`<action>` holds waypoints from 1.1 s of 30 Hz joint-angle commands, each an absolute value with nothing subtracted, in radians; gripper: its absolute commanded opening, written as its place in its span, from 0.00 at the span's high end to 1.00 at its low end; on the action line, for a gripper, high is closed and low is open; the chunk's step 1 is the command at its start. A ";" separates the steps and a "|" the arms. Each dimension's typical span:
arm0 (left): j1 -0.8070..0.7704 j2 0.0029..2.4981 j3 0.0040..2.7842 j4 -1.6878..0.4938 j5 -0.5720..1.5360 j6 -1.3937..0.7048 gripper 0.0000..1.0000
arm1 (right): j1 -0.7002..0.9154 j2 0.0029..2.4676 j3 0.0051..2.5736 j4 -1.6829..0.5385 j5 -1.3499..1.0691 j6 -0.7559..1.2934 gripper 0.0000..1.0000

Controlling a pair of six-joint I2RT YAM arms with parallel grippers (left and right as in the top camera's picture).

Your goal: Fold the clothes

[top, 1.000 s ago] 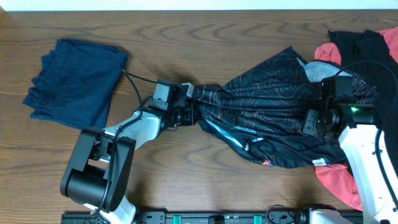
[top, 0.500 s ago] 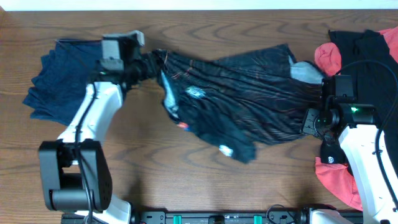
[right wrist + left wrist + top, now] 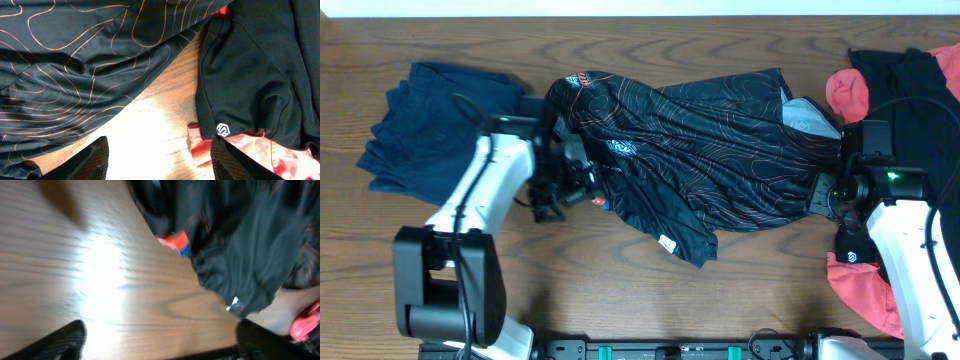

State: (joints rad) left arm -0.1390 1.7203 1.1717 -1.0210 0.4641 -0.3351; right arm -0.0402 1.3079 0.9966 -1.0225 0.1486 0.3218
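The left gripper [image 3: 560,188] is open. Its two fingers [image 3: 67,337] stand wide apart over the bare wooden table [image 3: 620,300] and hold nothing. Just beside it lies the lower left edge of a black jersey [image 3: 720,150] with thin orange contour lines, spread flat across the middle of the table. Near the gripper, the jersey carries a small red and blue patch [image 3: 172,242], too blurred to read. Further up the jersey there is a round white logo [image 3: 620,148], and orange lettering [image 3: 578,80] marks its top left corner; neither is legible. A small white tag [image 3: 667,243] sits near the bottom hem. To the left of the arm, a plain navy garment [image 3: 430,130] lies folded.

The right gripper [image 3: 820,195] is also open and empty. Its fingers [image 3: 95,160] are parted with lit tabletop between them, at the jersey's right edge. Just beside it, a second black garment [image 3: 250,65] bears a small white hexagon logo [image 3: 223,130] with no words. Coral-red fabric [image 3: 235,155] shows below that garment's hem, and seen from overhead it runs on toward the table's right front corner.
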 commanded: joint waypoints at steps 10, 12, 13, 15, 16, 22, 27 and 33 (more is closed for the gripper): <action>-0.400 1.719 1.006 -0.657 0.458 -0.661 0.45 | -0.047 1.303 1.001 -1.031 0.149 0.310 0.35; -0.427 1.719 0.990 -0.599 0.452 -0.685 0.44 | -0.047 1.303 1.001 -1.032 0.149 0.310 0.35; -0.440 1.719 0.982 -0.571 0.440 -0.698 0.44 | -0.047 1.303 1.001 -1.033 0.149 0.310 0.36; -0.464 1.719 0.974 -0.539 0.383 -0.723 0.44 | -0.047 1.303 1.001 -1.033 0.149 0.310 0.35; -0.473 1.719 0.972 -0.532 0.356 -0.730 0.44 | -0.047 1.303 1.001 -1.033 0.149 0.310 0.36; -0.517 1.719 0.971 -0.509 0.293 -0.743 0.44 | -0.047 1.303 1.001 -1.033 0.149 0.310 0.35; -0.545 1.723 0.971 -0.506 0.289 -0.743 0.44 | -0.047 1.303 1.001 -1.033 0.149 0.309 0.35; -0.575 1.754 0.971 -0.474 0.256 -0.761 0.44 | -0.047 1.303 1.001 -1.038 0.149 0.309 0.35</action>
State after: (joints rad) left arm -0.5644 1.7267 0.9813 -0.4873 0.2886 -0.7403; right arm -0.0402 1.3079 0.9966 -1.0336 0.1482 0.3214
